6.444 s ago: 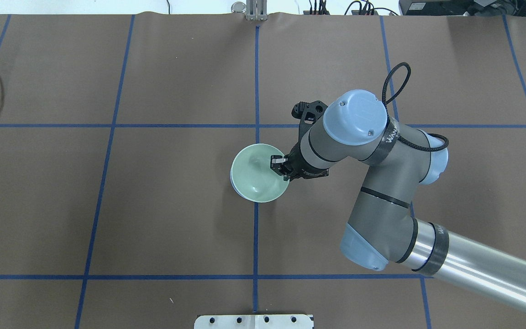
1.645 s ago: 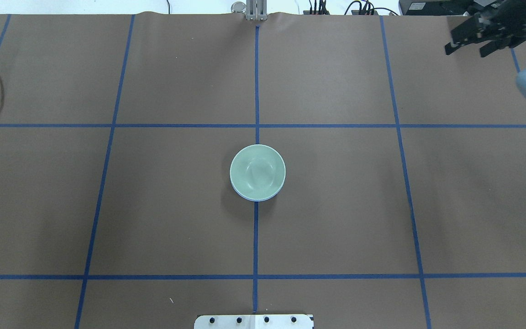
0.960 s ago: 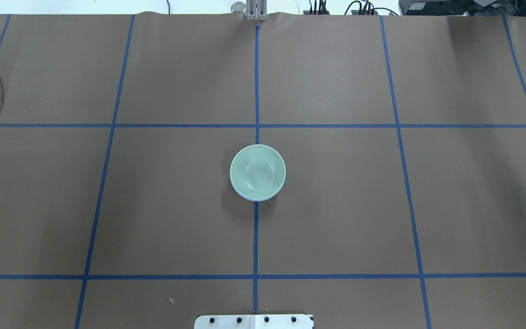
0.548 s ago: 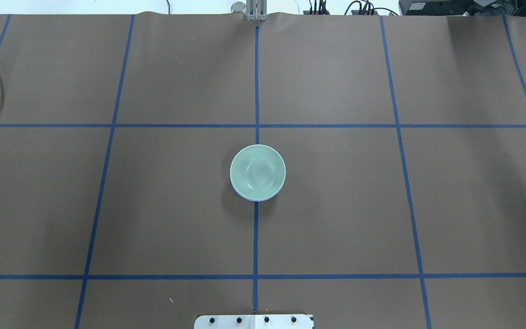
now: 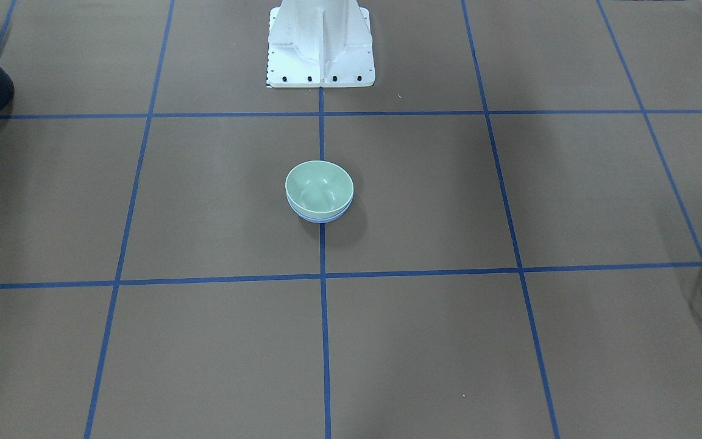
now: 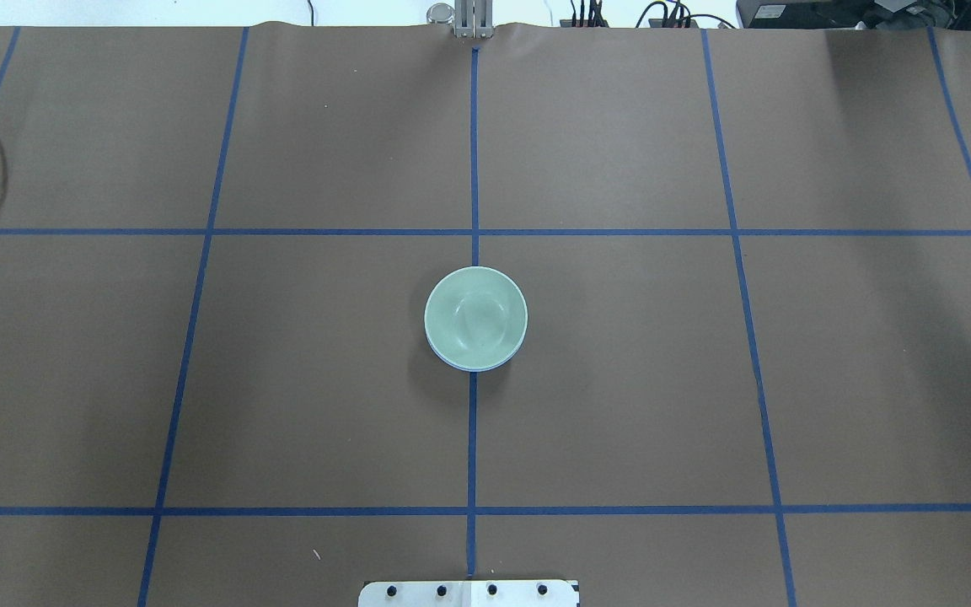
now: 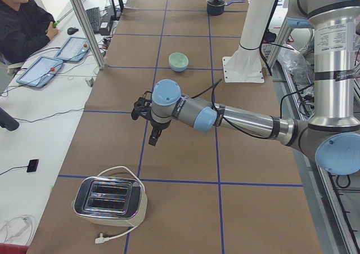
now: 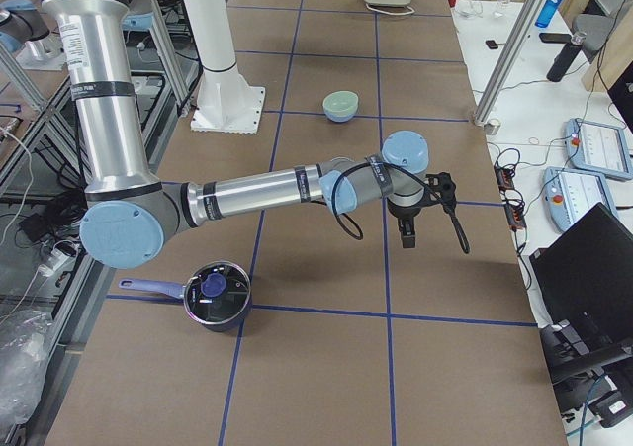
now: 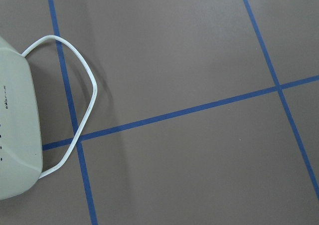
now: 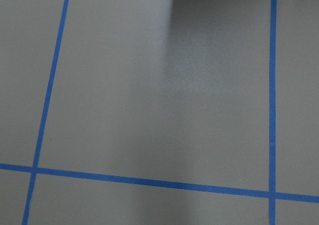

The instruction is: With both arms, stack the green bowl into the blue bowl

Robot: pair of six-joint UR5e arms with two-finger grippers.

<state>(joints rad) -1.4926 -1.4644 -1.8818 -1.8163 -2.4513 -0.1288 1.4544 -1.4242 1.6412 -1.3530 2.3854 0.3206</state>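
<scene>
**Q:** Item one, the change?

**A:** A few seconds ago my right jaws were at the rim of the green bowl point(image 6: 475, 316), one finger inside it. They have since let go and drawn off to the side. The overhead view now shows only a dark sliver at its right edge. The bowl has not shifted since the release.

**Q:** What does that mean for the task?

**A:** I judge the stack made. The green bowl sits nested in the blue bowl point(image 5: 319, 218), of which only a thin band shows below the green rim. Nothing appears left to do but stay clear.

**Q:** Item two, the jaws?

**A:** The left arm point(image 7: 236, 119) and right arm point(image 8: 267, 186) each reach out high over the worktop point(image 6: 620, 379). Both sets of jaws hang above bare paper and neither holds anything I can see. Only the side views show them, and both are spread wide open.

**Q:** Where is the stack?

**A:** Between my two sets of jaws, well apart from each and touching neither. The left jaws are nearer the toaster point(image 7: 109, 197).

**Q:** Item three, heading and long axis?

**A:** It is round, so it has no long axis in plan. Its one axis stands vertical, the mouth points straight up, it is upright, and the rim looks level.
</scene>
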